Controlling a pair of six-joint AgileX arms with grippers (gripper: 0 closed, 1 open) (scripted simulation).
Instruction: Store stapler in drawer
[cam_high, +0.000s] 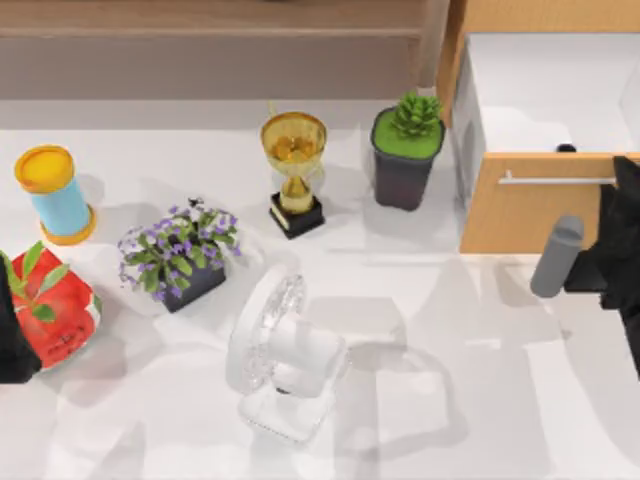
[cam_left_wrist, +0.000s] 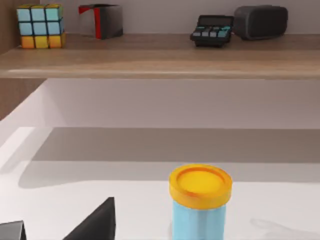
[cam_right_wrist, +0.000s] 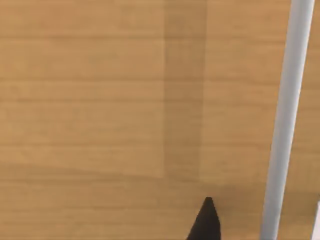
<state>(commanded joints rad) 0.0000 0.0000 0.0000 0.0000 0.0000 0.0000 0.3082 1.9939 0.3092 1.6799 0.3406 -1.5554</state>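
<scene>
The drawer (cam_high: 530, 215) stands pulled out at the table's right, its orange-brown wooden front (cam_right_wrist: 100, 110) toward me and its white inside showing behind it. A thin silver handle bar (cam_high: 555, 180) runs across the front. My right gripper (cam_high: 624, 200) hovers at the right end of that bar, close against the front, with the handle bar (cam_right_wrist: 282, 125) beside it in the right wrist view. A small dark shape (cam_high: 567, 148) sits just behind the front's top edge; I cannot tell what it is. My left gripper (cam_left_wrist: 55, 231) is parked open at the left edge.
A white desk fan (cam_high: 280, 355), gold trophy (cam_high: 294, 170), green potted plant (cam_high: 408, 150), purple flower pot (cam_high: 178, 255), red pot (cam_high: 55, 315) and blue yellow-lidded canister (cam_high: 55, 195) stand on the table. The long brown shelf (cam_left_wrist: 160, 55) behind holds a colour cube, a calculator and boxes.
</scene>
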